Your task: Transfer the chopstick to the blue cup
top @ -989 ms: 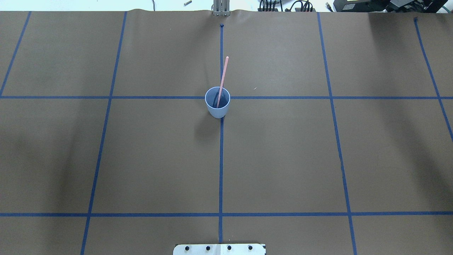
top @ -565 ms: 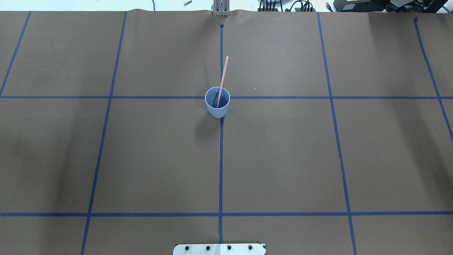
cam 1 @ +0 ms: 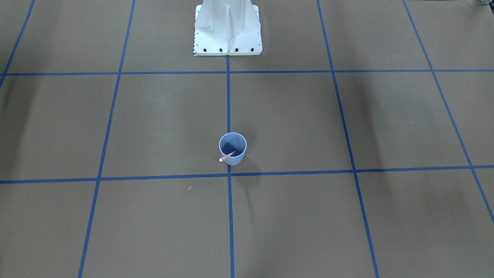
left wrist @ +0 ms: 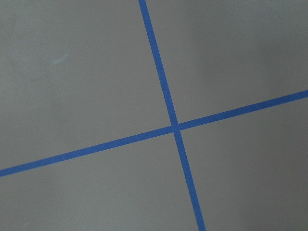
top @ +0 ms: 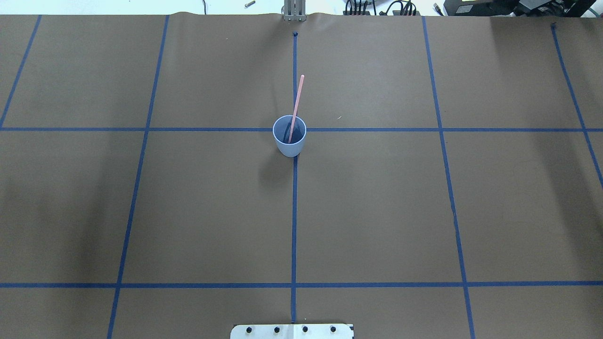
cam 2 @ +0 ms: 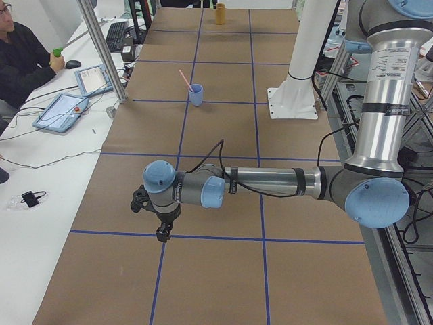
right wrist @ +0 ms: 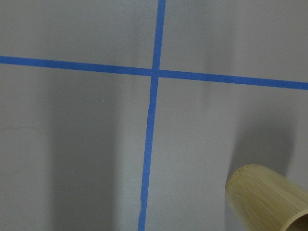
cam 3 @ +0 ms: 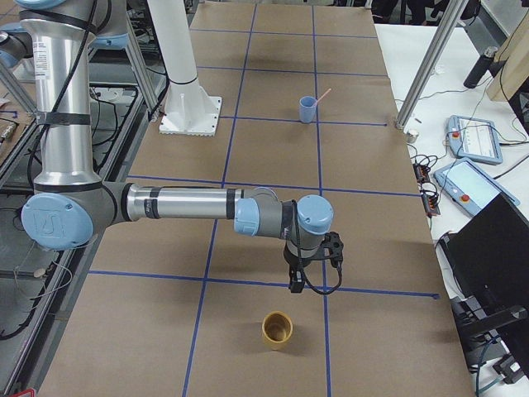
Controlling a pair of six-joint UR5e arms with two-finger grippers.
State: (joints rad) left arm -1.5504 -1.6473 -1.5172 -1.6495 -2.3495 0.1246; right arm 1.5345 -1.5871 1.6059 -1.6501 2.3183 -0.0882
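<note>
Only side views show left gripper (cam 2: pixel 162 234) and right gripper (cam 3: pixel 295 284), both open; blue cup (top: pixel 289 149) contains the leaning chopstick (top: pixel 297 99)

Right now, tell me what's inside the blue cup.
Only the chopstick, leaning against the rim of the blue cup, mostly sticking out. The near wall hides some floor.

The worktop (top: pixel 377 212) is brown all over. Thin blue tape lines (top: pixel 294 212) cross it and make big squares. The blue cup (top: pixel 289 147) is pale blue outside, with a lighter rim and a darker blue inside. The chopstick (top: pixel 297 96) is soft pink. A wooden cup (right wrist: pixel 264 195) is yellow-tan with fine stripes. The left arm (cam 2: pixel 270 181) and the right arm (cam 3: pixel 182 203) are shiny silver with light blue joints. The left tool (cam 2: pixel 162 235) and the right tool (cam 3: pixel 295 287) are black. The base (cam 1: pixel 227 31) is white with small black dots.
</note>
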